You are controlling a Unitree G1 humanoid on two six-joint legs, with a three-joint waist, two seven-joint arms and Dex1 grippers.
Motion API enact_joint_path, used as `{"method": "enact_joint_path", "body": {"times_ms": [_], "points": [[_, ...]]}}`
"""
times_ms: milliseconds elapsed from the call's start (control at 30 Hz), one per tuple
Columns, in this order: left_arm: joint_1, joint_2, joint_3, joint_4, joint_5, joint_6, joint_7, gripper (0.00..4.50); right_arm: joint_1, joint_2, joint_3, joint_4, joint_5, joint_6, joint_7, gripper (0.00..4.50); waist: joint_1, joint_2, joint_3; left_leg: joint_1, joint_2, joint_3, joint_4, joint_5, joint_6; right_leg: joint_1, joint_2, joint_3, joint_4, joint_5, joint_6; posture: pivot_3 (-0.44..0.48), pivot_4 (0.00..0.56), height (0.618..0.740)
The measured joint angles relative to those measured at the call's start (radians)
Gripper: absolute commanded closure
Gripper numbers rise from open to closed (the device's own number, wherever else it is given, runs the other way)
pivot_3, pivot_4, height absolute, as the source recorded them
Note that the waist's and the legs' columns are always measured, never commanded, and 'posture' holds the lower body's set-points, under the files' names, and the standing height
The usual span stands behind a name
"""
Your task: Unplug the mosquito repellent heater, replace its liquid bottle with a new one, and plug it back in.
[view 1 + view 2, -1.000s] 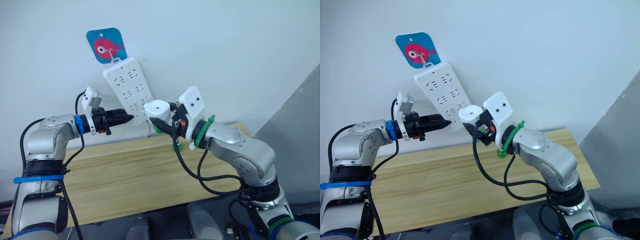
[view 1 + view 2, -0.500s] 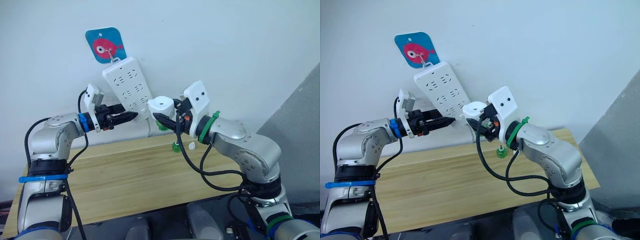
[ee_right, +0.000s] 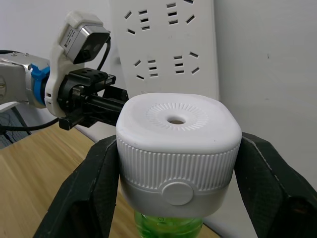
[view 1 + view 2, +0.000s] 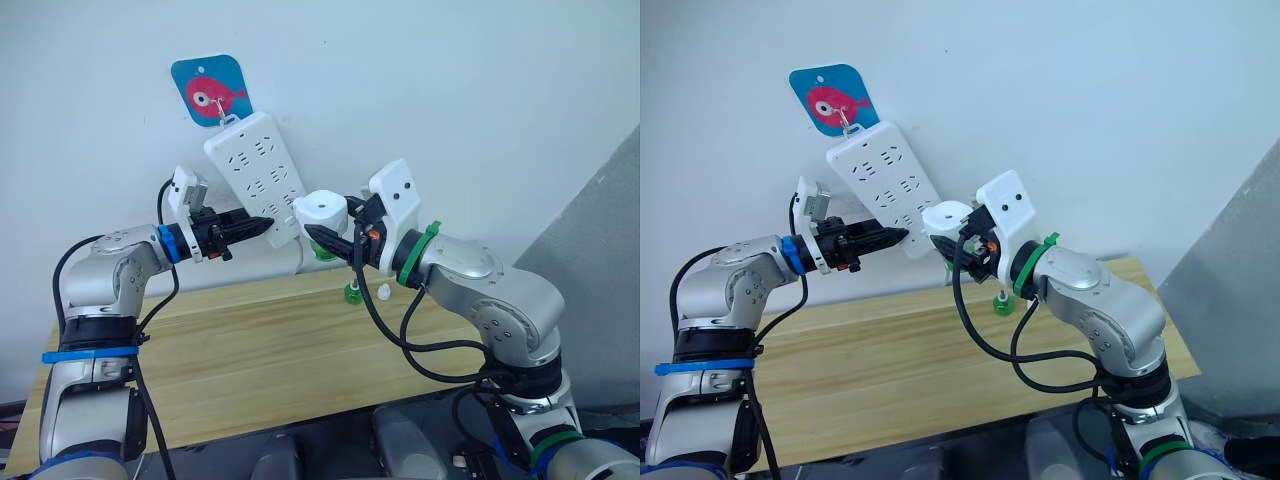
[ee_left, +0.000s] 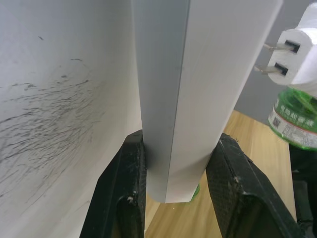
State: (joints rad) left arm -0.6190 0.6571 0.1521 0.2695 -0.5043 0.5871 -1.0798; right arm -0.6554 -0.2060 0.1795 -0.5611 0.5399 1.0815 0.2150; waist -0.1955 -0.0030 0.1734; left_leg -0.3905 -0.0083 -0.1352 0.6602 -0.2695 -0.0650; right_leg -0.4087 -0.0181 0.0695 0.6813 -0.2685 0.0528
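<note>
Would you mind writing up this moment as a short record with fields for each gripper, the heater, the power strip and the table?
left gripper: fingers clamped on the lower end of the power strip
right gripper: shut on the mosquito repellent heater, held beside the strip
heater: unplugged, prongs bare, green liquid bottle fitted underneath
power strip: hangs tilted from a hook on the wall
table: small green bottle and white cap near the back edge
</note>
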Motion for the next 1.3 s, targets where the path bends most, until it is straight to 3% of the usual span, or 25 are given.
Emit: {"method": "enact_joint_path", "body": {"times_ms": [333, 1300], "points": [[0.023, 0.000, 0.007, -0.062, -0.005, 0.029, 0.028, 3.21, -0.062, 0.056, -0.003, 0.060, -0.012, 0.111, -0.045, 1.56, 0.000, 0.000, 0.000, 0.000, 0.000, 0.000, 0.000, 0.000, 0.000, 0.000, 0.000, 0.000, 0.000, 0.000, 0.000, -0.222, 0.139, 0.740], [0.028, 0.000, 0.010, -0.077, -0.004, 0.038, 0.043, 3.21, -0.141, 0.097, 0.008, 0.133, -0.089, 0.091, -0.042, 1.56, -0.001, 0.000, 0.000, 0.000, 0.000, 0.000, 0.000, 0.000, 0.000, 0.000, 0.000, 0.000, 0.000, 0.000, 0.000, -0.234, 0.134, 0.740]]}}
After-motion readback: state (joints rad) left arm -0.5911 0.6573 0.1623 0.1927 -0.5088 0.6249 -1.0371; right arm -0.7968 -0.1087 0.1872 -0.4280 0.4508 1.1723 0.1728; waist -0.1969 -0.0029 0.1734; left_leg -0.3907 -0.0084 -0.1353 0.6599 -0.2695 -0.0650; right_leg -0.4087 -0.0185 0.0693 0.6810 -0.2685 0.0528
